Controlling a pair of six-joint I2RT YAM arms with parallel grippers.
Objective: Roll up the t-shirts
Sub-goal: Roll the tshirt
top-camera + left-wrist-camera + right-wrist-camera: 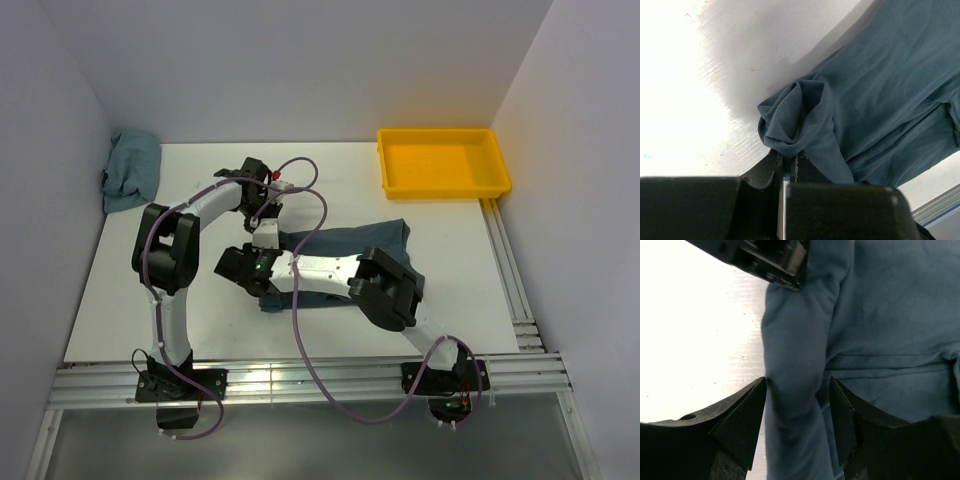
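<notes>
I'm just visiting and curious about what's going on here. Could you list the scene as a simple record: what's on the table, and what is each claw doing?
t-shirt: dark blue, lying rumpled mid-table beneath both arms
left gripper: shut, pinching a bunched fold of the t-shirt
right gripper: open, a ridge of the t-shirt between its fingers
tray: yellow, far right corner of the table
cloth bundle: lighter blue-green, far left corner, apart from both arms

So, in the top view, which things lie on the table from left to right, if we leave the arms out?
crumpled cloth → t-shirt → tray
</notes>
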